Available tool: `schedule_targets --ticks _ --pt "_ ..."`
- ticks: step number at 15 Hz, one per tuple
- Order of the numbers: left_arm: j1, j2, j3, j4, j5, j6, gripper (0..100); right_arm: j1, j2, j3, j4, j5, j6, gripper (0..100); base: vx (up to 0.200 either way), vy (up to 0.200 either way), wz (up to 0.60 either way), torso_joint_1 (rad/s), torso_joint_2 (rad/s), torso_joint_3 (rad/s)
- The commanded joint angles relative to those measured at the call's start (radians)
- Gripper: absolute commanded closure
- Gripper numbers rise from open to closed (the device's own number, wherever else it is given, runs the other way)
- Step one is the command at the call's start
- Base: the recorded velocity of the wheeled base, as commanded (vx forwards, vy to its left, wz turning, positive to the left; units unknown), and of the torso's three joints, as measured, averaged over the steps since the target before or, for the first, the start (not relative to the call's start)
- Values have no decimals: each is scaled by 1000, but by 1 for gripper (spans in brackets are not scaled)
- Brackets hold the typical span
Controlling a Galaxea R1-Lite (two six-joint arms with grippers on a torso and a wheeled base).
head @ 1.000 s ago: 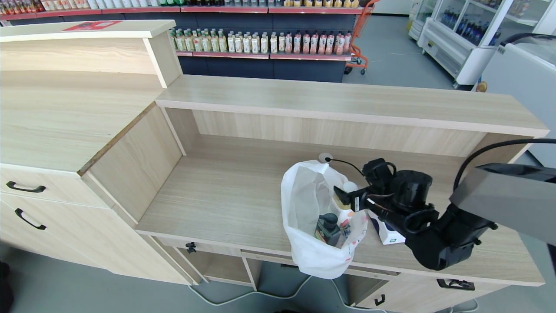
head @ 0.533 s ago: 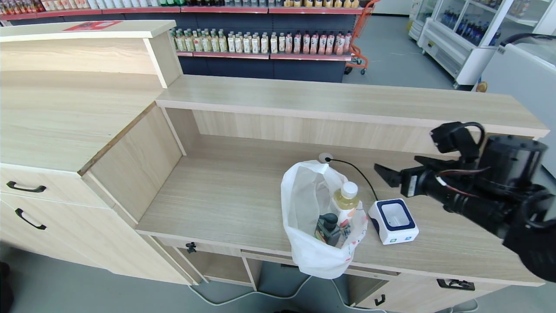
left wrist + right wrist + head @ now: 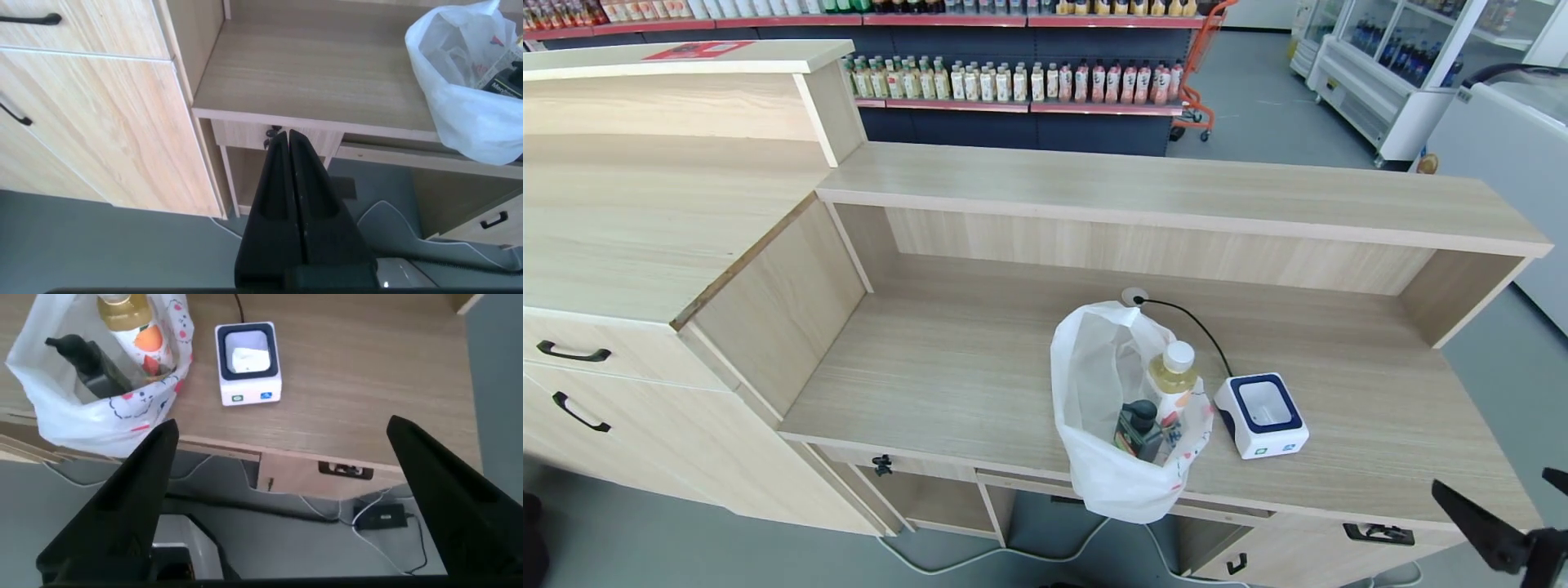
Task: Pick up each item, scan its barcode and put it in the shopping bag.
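Observation:
A white shopping bag (image 3: 1094, 425) stands open at the counter's front edge. Inside it are a yellow-liquid bottle with a white cap (image 3: 1174, 377) and a dark pump bottle (image 3: 1139, 426). The white and blue barcode scanner (image 3: 1262, 415) sits just right of the bag. My right gripper (image 3: 1515, 500) is open and empty, at the right, in front of the counter edge. The right wrist view shows that gripper (image 3: 283, 429), the bag (image 3: 90, 412), both bottles (image 3: 127, 312) and the scanner (image 3: 248, 362). My left gripper (image 3: 288, 137) is shut and empty, higher than the counter top, left of the bag (image 3: 470, 77).
A black cable (image 3: 1188, 322) runs from the scanner to a hole in the counter. A raised ledge (image 3: 1176, 192) overhangs the back of the counter. Drawers with black handles (image 3: 572, 355) stand at the left. Bare counter top (image 3: 947, 367) lies left of the bag.
My right gripper let go of the yellow bottle in the bag, pulled back to the right, and rose. The scanner came into sight.

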Motion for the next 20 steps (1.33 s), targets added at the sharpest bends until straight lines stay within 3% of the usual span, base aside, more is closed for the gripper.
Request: schedule_targets --ticks 1,5,11,14,20 --pt "0 0 0 1 0 0 100 -64 -451 43 286 2 25 0 0 0 0 0 0 0" --pt "0 0 -1 1 0 0 100 -106 -692 43 506 19 36 0 0 0 0 0 0 0" --pt "0 1 0 1 0 0 100 -81 -797 43 509 40 33 0 0 0 0 0 0 0" --pt "0 1 0 1 0 0 100 -130 -826 43 509 42 33 0 0 0 0 0 0 0" --pt "0 0 -1 -1 0 0 100 -138 -882 43 512 39 36 0 0 0 0 0 0 0"
